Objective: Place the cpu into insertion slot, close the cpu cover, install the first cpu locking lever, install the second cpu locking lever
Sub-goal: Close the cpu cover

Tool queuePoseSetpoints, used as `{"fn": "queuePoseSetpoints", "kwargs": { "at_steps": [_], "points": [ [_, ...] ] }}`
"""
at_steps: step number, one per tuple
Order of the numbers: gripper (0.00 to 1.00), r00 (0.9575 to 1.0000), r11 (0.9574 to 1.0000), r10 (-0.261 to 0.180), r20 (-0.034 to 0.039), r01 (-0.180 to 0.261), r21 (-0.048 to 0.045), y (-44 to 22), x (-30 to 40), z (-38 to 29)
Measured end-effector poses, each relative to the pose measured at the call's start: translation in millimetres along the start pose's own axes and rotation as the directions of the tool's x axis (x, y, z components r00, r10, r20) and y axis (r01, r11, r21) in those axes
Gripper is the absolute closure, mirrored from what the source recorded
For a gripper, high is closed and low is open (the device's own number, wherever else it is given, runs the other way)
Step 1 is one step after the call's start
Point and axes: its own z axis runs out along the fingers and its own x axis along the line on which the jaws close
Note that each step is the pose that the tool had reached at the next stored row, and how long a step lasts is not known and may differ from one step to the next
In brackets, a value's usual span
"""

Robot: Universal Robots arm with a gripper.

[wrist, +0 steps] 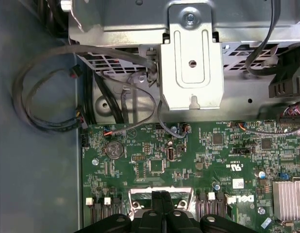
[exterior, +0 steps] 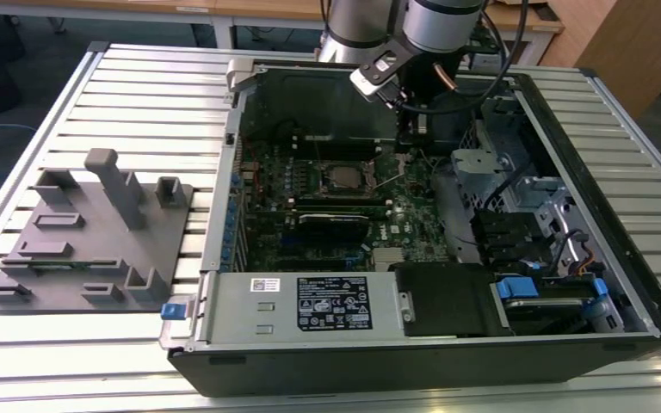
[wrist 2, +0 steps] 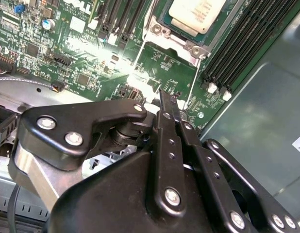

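Plainly, in the exterior view the cpu (exterior: 340,177) sits in the insertion slot (exterior: 318,175) inside the open computer case (exterior: 606,284) on the slatted table (exterior: 135,77). In the second wrist view the fingers (wrist 2: 165,127) are together, empty, near the cpu cover (wrist 2: 179,35). In the first wrist view they hang over the motherboard (wrist: 213,160). The chip is probably light, stiff and fragile, best held by its edges.

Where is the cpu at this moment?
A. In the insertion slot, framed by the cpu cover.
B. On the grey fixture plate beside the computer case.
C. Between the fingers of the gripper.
A: in the second wrist view the cpu shows its pale face through the cut-out of the cpu cover on the motherboard, apart from the gripper, whose fingers are shut.
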Motion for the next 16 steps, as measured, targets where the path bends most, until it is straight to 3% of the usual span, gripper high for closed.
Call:
{"fn": "queuePoseSetpoints", "kwargs": {
  "at_steps": [8, 16],
  "points": [
    [0.90, 1.0000, 1.0000, 0.000, 0.0000, 0.000, 0.0000, 0.6, 0.0, 0.0],
    [0.90, 1.0000, 1.0000, 0.000, 0.0000, 0.000, 0.0000, 6.6, 0.6, 0.2]
  ]
}}
